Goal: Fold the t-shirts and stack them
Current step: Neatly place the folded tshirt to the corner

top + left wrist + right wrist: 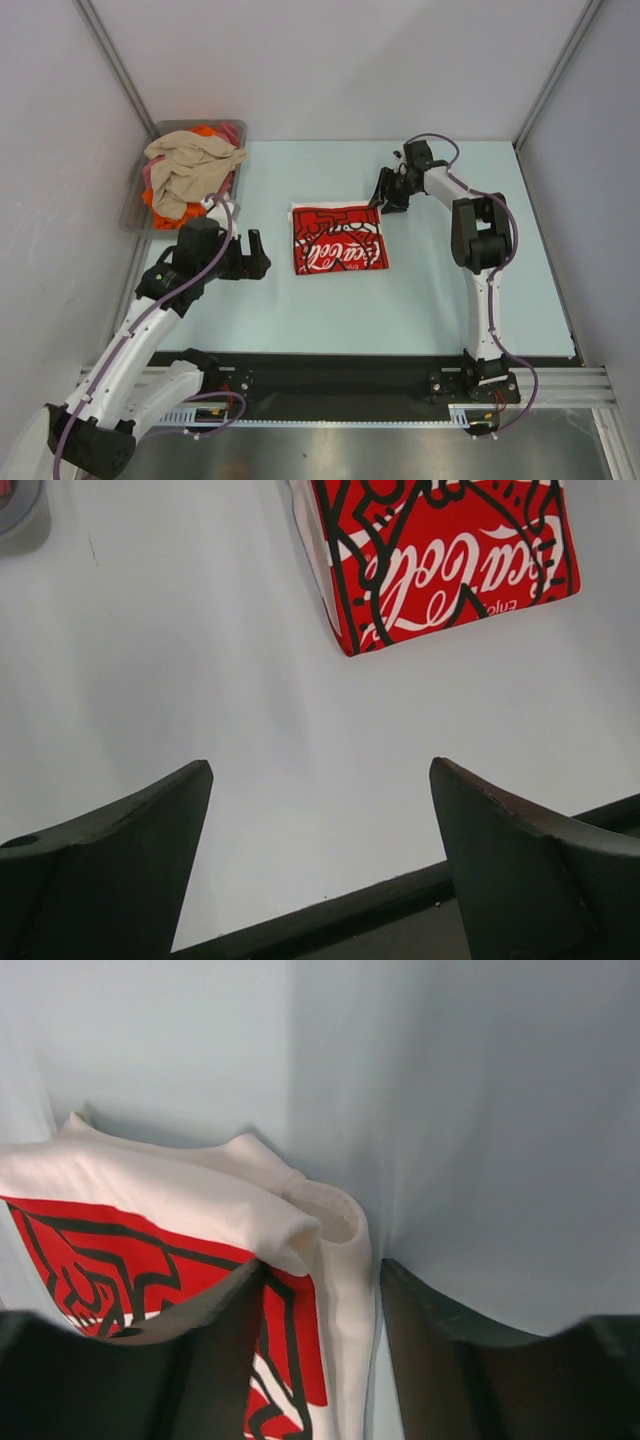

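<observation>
A folded white t-shirt (338, 238) with a large red Coca-Cola print lies flat mid-table; the left wrist view shows it (450, 560) at upper right. More t-shirts sit crumpled in a grey tray: a beige one (190, 165) on top, orange (155, 205) and pink-red (228, 132) cloth under it. My left gripper (255, 255) hovers just left of the folded shirt, its jaws (320, 764) wide open and empty. My right gripper (385, 195) is at the shirt's far right corner. Its fingers (320, 1263) straddle the white folded edge (340, 1250), with a thin gap beside one finger.
The grey tray (135, 200) stands at the back left against the left wall. Panel walls enclose the pale blue table on the left, back and right. A black strip (340, 370) runs along the near edge between the arm bases.
</observation>
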Available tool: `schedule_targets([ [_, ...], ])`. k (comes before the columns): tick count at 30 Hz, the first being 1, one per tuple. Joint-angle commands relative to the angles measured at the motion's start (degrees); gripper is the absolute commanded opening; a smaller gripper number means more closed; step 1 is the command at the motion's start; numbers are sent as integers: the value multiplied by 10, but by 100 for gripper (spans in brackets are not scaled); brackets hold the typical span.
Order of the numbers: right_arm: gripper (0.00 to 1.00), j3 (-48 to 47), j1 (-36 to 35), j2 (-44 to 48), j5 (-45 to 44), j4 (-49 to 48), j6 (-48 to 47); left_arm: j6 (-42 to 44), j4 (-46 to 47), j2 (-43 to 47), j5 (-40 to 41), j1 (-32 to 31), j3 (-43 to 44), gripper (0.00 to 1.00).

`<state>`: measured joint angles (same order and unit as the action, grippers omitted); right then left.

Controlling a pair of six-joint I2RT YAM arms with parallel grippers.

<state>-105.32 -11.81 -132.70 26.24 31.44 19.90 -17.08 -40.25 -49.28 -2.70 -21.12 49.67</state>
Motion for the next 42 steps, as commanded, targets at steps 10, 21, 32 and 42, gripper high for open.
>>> schedule_targets([
  [10,0,52,-8,2,51,-85,2,-1,29,16,-22,9,-6,100],
  [21,0,-46,13,25,-343,34,-69,-2,29,18,-22,11,-7,100],
  [32,0,-87,96,-5,-483,-62,-109,-2,29,17,-21,12,-8,100],
  [42,0,-308,149,-139,-561,-111,-197,-1,29,2,-23,28,-8,100],
])
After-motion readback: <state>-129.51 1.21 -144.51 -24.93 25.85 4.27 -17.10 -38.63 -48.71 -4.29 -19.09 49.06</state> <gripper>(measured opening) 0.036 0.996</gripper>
